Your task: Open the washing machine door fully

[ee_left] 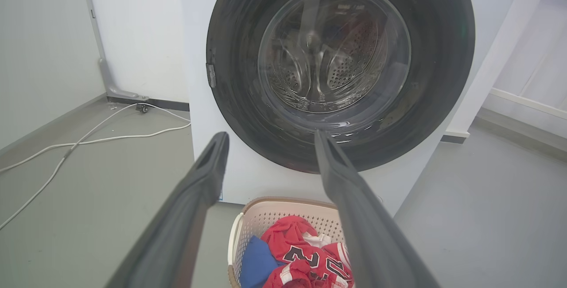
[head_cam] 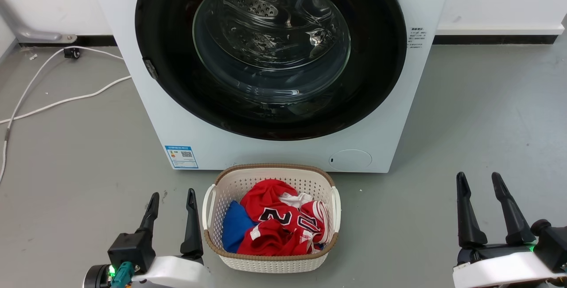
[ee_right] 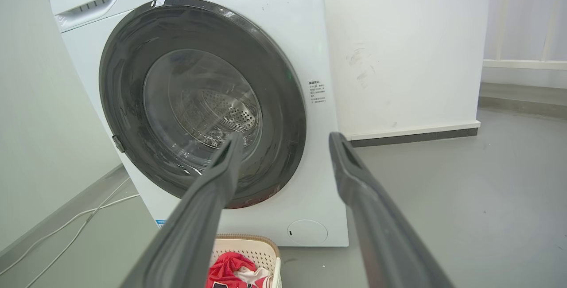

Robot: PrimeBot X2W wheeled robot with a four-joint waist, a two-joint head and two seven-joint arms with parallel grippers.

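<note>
Both sets of jaws are spread and empty, with the left gripper (head_cam: 172, 194) and the right gripper (head_cam: 478, 176) low on either side of the laundry basket (head_cam: 270, 168). Ahead and above them, the door (head_cam: 271, 48) sits shut against the washing machine (head_cam: 266, 150). A small grey tab (head_cam: 149, 68) on the door's left rim, probably the hinge, lies nearer the left arm.

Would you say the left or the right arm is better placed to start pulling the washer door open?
Probably the right gripper: the washing machine door is shut, and its likely hinge sits on the other side.
</note>
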